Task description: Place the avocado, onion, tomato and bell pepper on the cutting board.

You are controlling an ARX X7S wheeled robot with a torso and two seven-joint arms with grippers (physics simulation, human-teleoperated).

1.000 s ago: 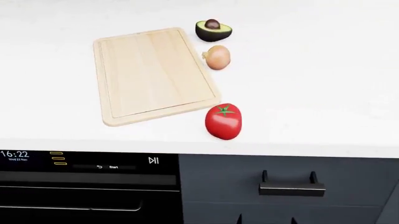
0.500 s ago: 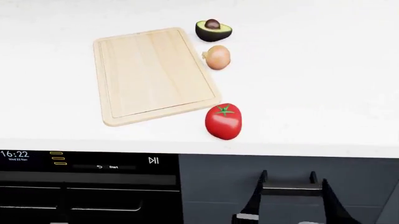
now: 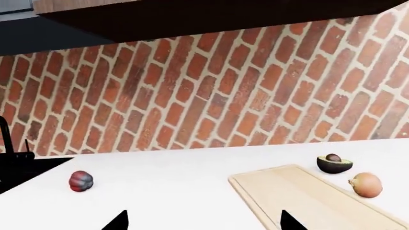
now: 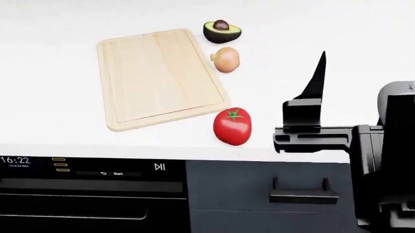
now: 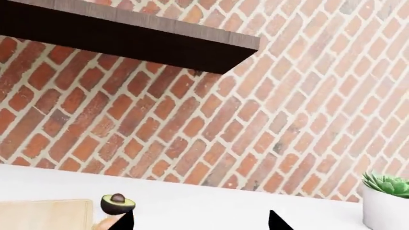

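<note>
The light wooden cutting board (image 4: 159,77) lies bare on the white counter. Along its right edge sit the halved avocado (image 4: 222,31), the onion (image 4: 226,59) and the red tomato (image 4: 232,126), all off the board. A dark red bell pepper (image 3: 81,180) rests on the counter well to the board's left, seen only in the left wrist view. My right gripper (image 5: 199,223) is open and empty, hovering right of the tomato; one black finger (image 4: 317,82) shows in the head view. My left gripper (image 3: 204,223) is open, empty, near the board (image 3: 307,196).
An oven front with a lit display (image 4: 77,170) and a dark drawer with a handle (image 4: 303,195) run below the counter edge. A brick wall backs the counter. A potted succulent (image 5: 386,201) stands far right. A black fixture (image 3: 13,163) sits left of the pepper.
My right arm has risen from below the counter front into the head view and now hangs right of the tomato. The vegetables and the board have not moved.
</note>
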